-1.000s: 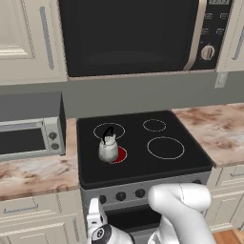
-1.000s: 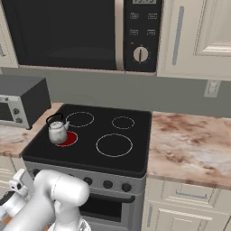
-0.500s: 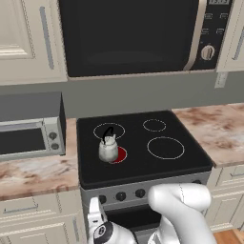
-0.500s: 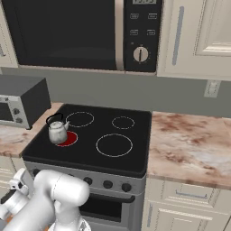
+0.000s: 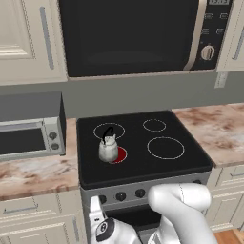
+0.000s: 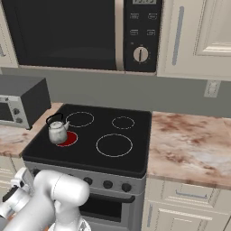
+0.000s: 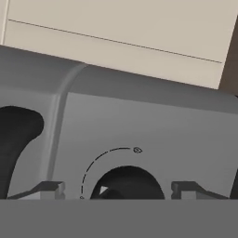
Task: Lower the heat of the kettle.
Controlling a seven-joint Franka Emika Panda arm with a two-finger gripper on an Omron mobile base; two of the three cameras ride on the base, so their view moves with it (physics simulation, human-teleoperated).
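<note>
1. I'm down low in front of the stove [image 5: 143, 164], and my end effector [image 7: 118, 190] is right at the leftmost knob [image 7: 126, 183] on its grey front panel [image 7: 148, 135].
2. The hand view puts that dark knob squarely between my two fingertips [image 7: 49, 188], one on each side with room to spare. So I'm spread wide, holding nothing, not yet touching.
3. The kettle [image 5: 108, 147] sits up on the cooktop over the front left burner [image 5: 119, 155], which glows red, so the heat is on.
4. From where I am, the kettle lies above and behind, well apart (I'm not reaching for it; the knob is the way in, I judge).
5. The kettle stands upright, long axis vertical, black handle arching over the lid. In the right base view its spout [image 6: 67, 125] points toward the cooktop's middle.
6. The knob's axis runs straight out of the panel toward me. What matters next is staying centred on it, closing, then turning.
</note>
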